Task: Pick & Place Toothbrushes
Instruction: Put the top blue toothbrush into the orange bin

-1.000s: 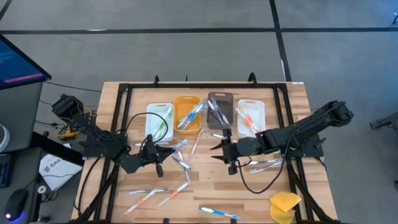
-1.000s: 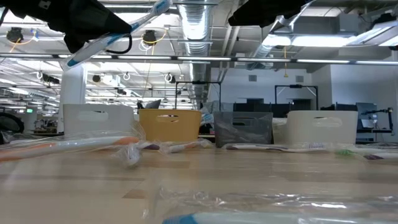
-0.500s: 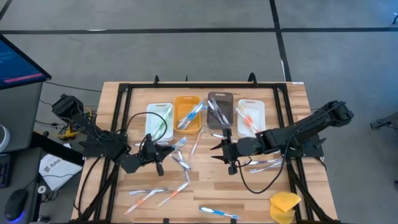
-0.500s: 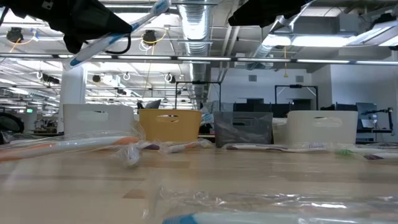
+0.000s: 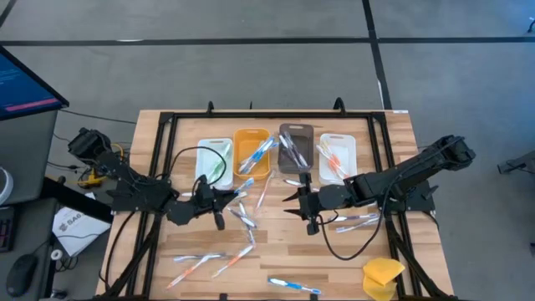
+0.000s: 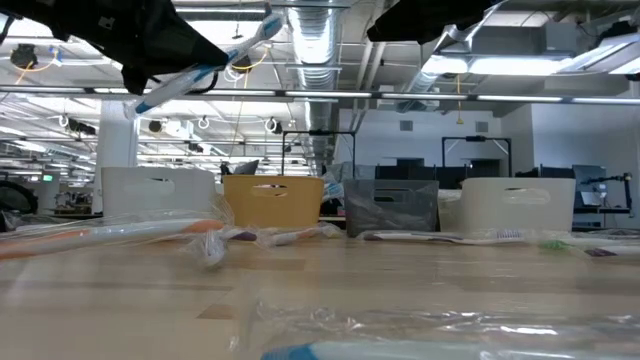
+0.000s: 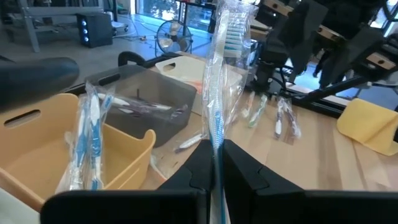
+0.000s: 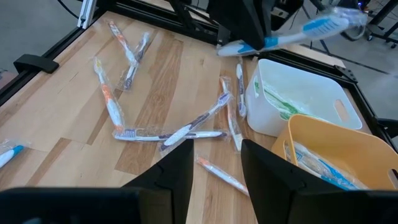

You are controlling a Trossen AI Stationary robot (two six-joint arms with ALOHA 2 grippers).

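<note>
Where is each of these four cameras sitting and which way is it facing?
High view: above the table, looking straight down; both arms show, left gripper and right gripper.
Low view: at tabletop height, looking level across at the bins; the left gripper carries a blue toothbrush overhead.
Left wrist view: on the left wrist, looking past its shut fingers toward the orange bin.
Right wrist view: on the right wrist, looking between its parted fingers over the wood.
Shared: both wrist views show the blue toothbrush and orange bin.
</note>
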